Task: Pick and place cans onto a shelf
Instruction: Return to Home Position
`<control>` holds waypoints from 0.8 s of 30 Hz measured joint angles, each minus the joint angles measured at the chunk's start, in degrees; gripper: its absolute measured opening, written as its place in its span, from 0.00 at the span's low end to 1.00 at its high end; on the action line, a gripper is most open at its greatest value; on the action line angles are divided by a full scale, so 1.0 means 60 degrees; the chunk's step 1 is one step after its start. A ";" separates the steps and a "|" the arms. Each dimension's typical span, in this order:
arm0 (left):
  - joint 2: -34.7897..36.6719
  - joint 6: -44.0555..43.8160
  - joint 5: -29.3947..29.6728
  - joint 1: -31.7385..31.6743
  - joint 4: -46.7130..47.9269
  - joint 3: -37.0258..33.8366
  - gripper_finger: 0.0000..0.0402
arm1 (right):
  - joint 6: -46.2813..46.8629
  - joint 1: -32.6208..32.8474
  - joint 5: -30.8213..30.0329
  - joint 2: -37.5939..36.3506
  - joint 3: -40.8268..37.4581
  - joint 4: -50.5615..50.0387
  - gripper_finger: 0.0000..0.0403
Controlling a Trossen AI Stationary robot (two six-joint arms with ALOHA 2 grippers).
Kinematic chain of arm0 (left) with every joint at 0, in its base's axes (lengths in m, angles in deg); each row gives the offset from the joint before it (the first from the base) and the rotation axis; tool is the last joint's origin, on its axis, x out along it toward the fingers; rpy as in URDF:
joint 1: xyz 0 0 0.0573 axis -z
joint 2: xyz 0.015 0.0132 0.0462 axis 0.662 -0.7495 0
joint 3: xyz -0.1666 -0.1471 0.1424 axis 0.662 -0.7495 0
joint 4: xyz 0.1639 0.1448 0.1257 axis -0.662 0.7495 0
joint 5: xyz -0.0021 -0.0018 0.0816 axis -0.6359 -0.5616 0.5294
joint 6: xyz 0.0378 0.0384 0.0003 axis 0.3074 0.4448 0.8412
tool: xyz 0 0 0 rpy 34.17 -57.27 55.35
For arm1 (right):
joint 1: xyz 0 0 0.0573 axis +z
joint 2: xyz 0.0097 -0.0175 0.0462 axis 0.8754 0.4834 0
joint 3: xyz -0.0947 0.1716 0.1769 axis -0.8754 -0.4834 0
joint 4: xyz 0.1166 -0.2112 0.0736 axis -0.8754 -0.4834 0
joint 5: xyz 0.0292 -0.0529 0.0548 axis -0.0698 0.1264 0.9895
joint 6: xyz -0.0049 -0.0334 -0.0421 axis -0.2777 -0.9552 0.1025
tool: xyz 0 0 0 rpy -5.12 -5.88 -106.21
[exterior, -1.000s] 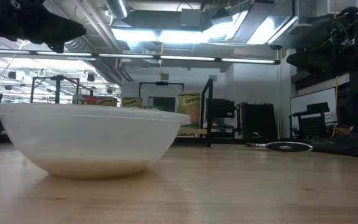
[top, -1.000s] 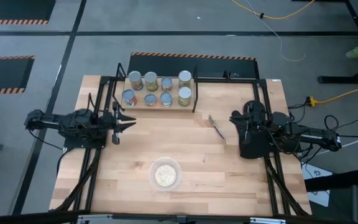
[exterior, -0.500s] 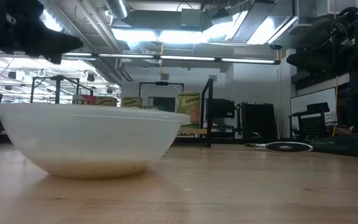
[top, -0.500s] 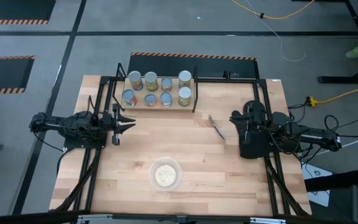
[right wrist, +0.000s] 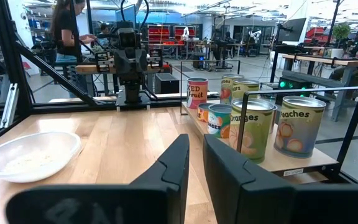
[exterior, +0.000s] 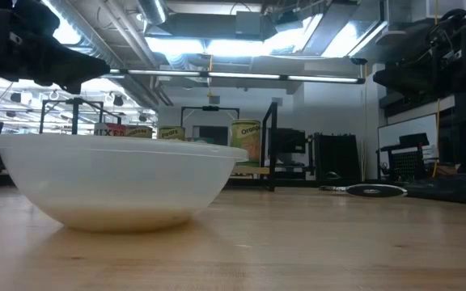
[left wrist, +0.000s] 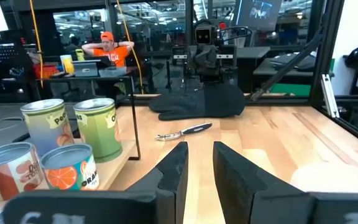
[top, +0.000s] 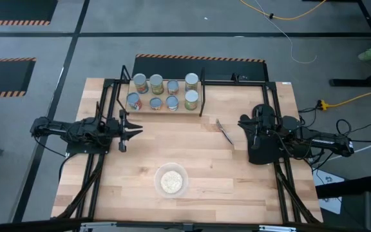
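- As judged from the table, placing is over and the retreat to rest is done: counts eight cans upright in two rows on the shelf, with none loose elsewhere on the table.
- Finds the shelf against the table's far edge, a little left of the middle.
- Places the left gripper over the left half of the table, near the shelf's near left corner and apart from it, pointing toward the table's middle; fingers a narrow gap apart, gripping nothing.
- Places the right gripper by the right edge, on an arm folded low and compact; fingers almost together, likewise empty.
- Notes a bowl of pale grain near the near edge, about mid-table, and a small metal tool lying just beside the right gripper, both outside the job.
- Reads the right arm as probably parked and the left as stretched about as far over the table as its twin.
- Calls next for no grasp at all: only keeping the left arm where it is, clear of the shelf's black posts.
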 joint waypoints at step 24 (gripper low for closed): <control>-0.0160 0.0210 0.0033 0.0000 -0.0007 -0.0001 0.17 | -0.0036 0.0000 0.0080 0.0000 0.0000 -0.0029 0.13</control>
